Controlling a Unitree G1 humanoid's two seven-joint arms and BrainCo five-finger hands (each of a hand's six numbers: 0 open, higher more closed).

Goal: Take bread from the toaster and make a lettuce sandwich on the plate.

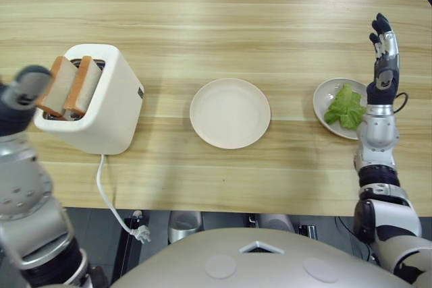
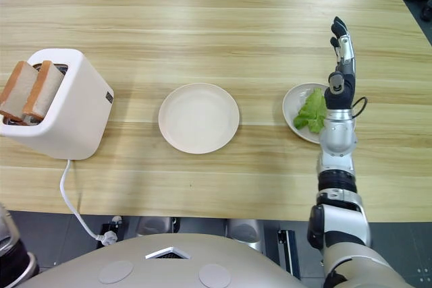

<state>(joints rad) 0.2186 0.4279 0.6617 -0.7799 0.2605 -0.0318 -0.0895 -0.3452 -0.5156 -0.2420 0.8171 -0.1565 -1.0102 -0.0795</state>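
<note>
Now left hand (image 1: 27, 87) blurred in the air beside toaster (image 1: 115, 106), open; right hand (image 1: 383, 59) flat open beside lettuce (image 1: 344, 107).

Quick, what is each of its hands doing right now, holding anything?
Left hand: in the air beside the toaster, open, holding nothing.
Right hand: open, holding nothing.

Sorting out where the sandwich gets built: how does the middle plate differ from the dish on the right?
The middle plate is larger; the right dish is smaller. The plate is bare; the dish holds lettuce. The plate lies clear of the right hand, which stands upright at the dish's right edge. Both are round, pale and lie flat on the wooden table.
</note>
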